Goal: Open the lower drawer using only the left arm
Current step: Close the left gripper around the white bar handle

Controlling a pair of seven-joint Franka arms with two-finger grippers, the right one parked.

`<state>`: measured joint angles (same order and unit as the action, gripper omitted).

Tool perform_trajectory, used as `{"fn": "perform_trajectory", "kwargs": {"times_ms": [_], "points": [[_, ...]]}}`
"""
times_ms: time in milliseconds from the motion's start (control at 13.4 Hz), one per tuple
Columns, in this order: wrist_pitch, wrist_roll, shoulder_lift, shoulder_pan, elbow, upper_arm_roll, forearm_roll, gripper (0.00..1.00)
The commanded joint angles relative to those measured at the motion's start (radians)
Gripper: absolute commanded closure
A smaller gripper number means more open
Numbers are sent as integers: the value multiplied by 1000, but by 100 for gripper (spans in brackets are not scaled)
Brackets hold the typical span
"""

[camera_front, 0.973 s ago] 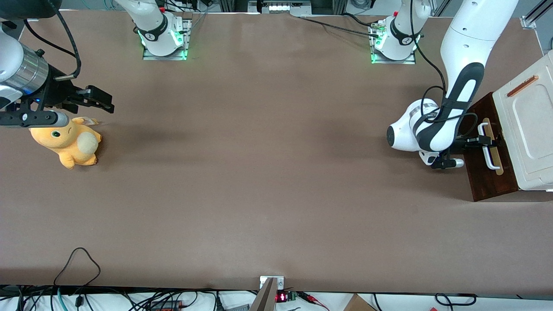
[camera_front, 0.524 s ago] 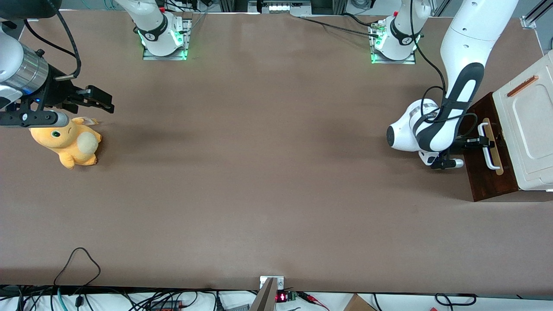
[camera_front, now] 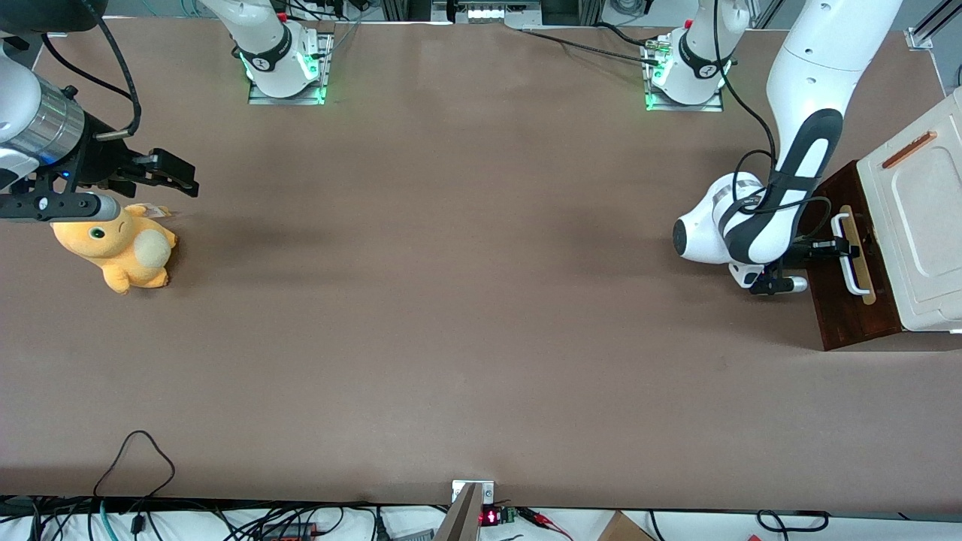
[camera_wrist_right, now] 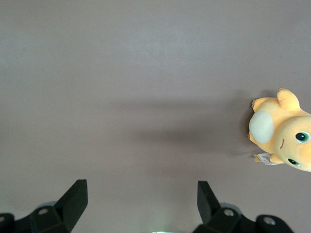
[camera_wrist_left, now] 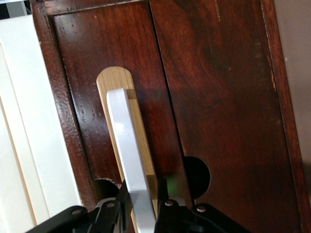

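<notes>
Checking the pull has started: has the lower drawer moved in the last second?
No. The lower drawer sits unchanged against the cream cabinet; the gripper is at its white handle.

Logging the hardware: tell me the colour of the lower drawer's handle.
White, on a pale wood strip. The handle shows best in the left wrist view, with the hand around it.

Left arm [camera_front: 797, 113] reaches down from its base, elbow bent, wrist low toward the working end of the table; its gripper [camera_wrist_left: 142, 213] has a finger [camera_wrist_left: 114, 206] either side of a white bar
</notes>
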<state>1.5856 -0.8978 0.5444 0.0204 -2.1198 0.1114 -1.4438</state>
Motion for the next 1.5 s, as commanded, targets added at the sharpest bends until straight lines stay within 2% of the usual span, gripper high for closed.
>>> {"fn": "perform_trajectory", "kwargs": {"times_ms": [0,299,524,599,973,1197,1422], "points": [[20,13,3,-2,9,-15,-23,74],[24,19,2,-4,11,-21,-33,75],[22,16,-1,-2,12,-21,-33,96],[22,16,-1,-2,14,-21,-33,100],[22,17,-4,10,21,-4,-33,100],[20,16,-9,22,26,51,-26,100],[16,10,-18,30,40,105,28,100]]}}
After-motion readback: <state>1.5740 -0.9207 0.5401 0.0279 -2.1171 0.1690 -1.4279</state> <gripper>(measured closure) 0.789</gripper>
